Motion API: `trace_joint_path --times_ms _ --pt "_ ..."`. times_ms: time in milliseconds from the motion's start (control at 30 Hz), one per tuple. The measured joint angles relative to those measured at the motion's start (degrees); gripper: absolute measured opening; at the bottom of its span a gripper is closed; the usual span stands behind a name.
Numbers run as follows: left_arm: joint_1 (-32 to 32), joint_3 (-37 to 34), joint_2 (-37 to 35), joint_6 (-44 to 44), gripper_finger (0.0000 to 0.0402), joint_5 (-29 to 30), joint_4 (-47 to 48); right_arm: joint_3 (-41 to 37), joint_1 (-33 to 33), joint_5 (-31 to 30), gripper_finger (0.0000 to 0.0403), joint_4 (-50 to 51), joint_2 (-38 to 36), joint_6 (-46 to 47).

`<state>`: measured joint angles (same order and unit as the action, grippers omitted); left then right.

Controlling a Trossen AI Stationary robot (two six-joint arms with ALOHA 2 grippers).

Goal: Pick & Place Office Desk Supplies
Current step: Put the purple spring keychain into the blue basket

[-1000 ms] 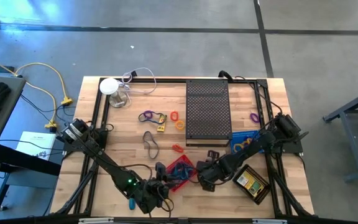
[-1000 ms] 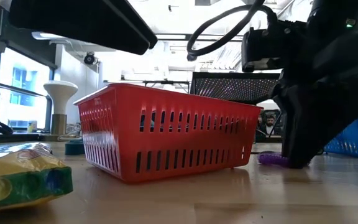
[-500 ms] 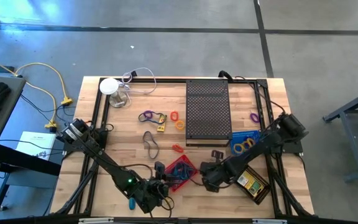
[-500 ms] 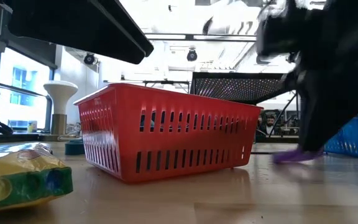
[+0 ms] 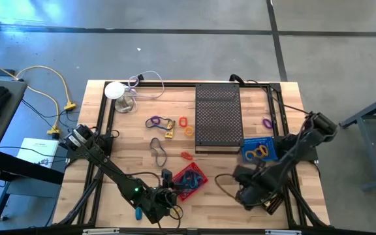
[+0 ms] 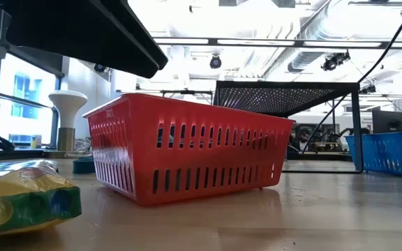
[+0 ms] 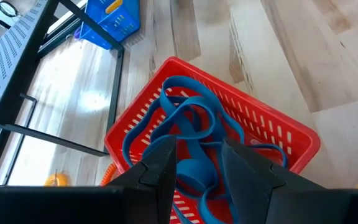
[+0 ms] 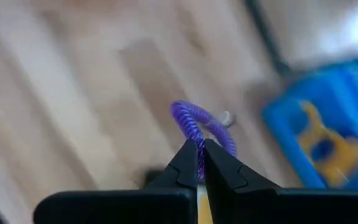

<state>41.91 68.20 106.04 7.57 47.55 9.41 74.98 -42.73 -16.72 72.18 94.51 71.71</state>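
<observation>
The right arm is reaching in from the bench's right edge toward the near right part, its right gripper pointing down with the jaws pinching shut on a purple coiled ring. The left arm is stretching from the left edge along the near side, its left gripper hanging with jaws partly apart, gripping nothing.

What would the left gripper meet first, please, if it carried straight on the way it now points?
Most likely the blue elastic loops piled in the red basket: the left gripper points down into that basket, its fingers apart, with nothing visible between. How far off they lie is unclear.
</observation>
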Motion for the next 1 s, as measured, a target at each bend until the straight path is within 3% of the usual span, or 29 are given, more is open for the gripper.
trace_joint_path --times_ms 200,400,667,1000 --pt "0.0 0.0 0.0 -0.2 0.012 -0.3 0.1 0.8 -3.7 0.9 0.0003 18.1 -1.6 16.9" --pt "-0.6 0.0 0.0 0.6 0.012 -2.3 0.0 -3.3 -3.0 -6.6 0.0003 17.8 -3.4 20.7" --pt "-0.4 0.0 0.0 1.1 0.012 -2.5 0.1 -13.3 3.9 -0.6 0.0003 17.7 -3.7 21.2" --pt "-0.6 0.0 0.0 1.3 0.012 -2.5 1.4 -18.6 9.0 -2.4 0.0024 13.7 -3.7 17.8"
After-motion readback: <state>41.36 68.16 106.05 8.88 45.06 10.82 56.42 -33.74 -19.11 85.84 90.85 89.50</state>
